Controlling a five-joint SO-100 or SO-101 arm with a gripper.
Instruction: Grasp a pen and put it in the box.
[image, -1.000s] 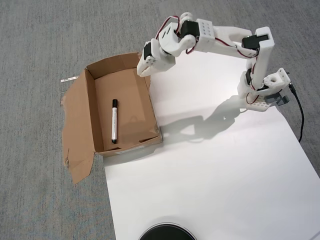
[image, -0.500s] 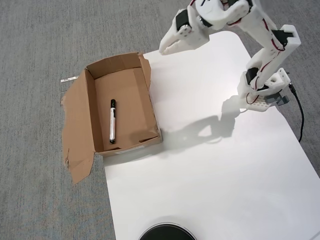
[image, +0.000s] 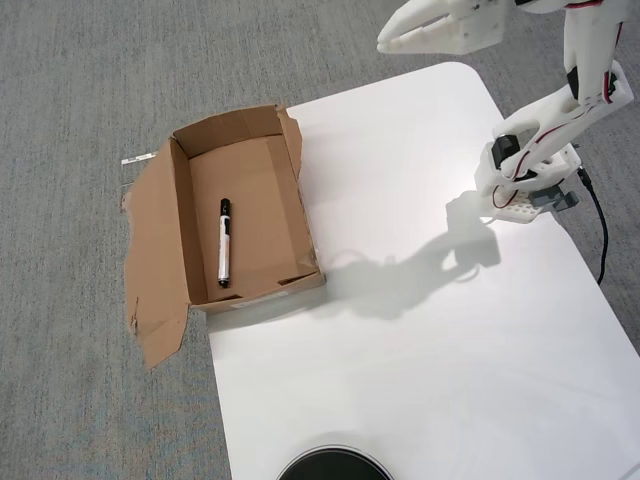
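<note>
At the top right of the overhead view, the white gripper (image: 392, 42) has its fingers together and empty, raised well clear of the box (image: 160, 215) at centre left. The pen (image: 223, 243) lies flat inside (cap toward the top), so the placing looks done.

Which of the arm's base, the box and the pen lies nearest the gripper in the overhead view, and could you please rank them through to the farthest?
Measured from the gripper at the top of the overhead view:
1. Arm's base, lower right, on the white sheet.
2. Box, lower left; its near corner is slightly farther.
3. Pen, lying inside the box, farthest.
</note>
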